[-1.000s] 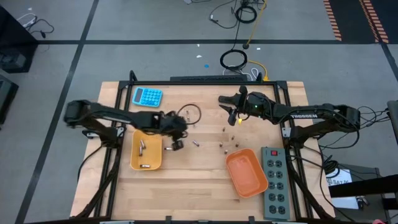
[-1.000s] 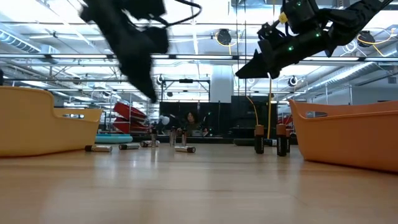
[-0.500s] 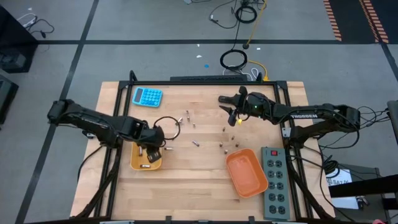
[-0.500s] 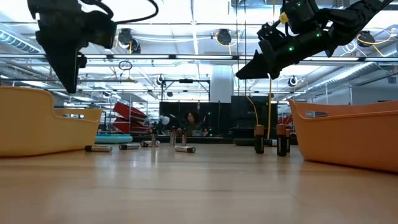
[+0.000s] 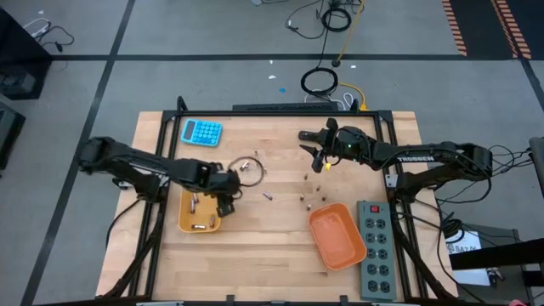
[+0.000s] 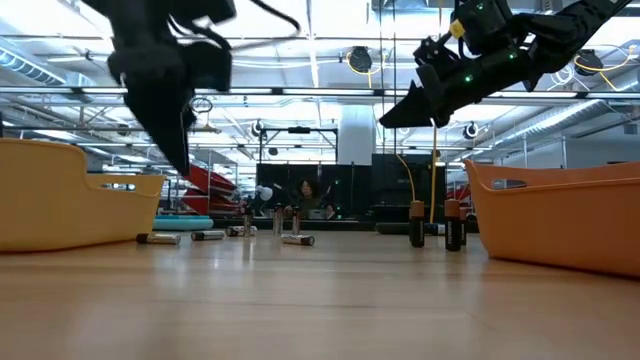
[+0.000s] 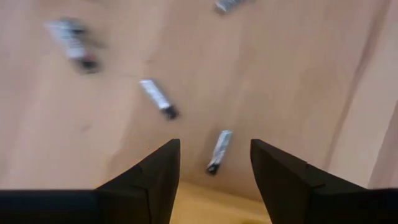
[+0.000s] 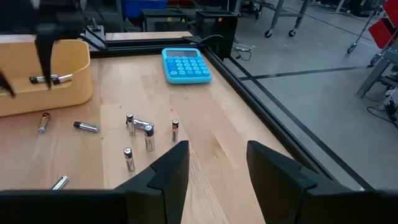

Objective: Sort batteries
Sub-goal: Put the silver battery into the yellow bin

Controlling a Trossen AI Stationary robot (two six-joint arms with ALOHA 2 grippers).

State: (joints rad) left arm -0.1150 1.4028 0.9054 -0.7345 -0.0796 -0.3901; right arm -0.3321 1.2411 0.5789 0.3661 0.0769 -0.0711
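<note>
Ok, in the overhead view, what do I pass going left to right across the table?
Yellow tray → left pincer, open above the tray's right edge → lone battery → right pincer, open, hovering at the far side → orange tray → power strip.

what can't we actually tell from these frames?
- High view: batteries in the yellow tray too small to count; left gripper covers its edge.
- Low view: tray walls hide the contents of the orange tray and the yellow one.
- Left wrist view: battery blurred; type unreadable.
- Right gripper: hangs open, empty; battery labels too small.
</note>
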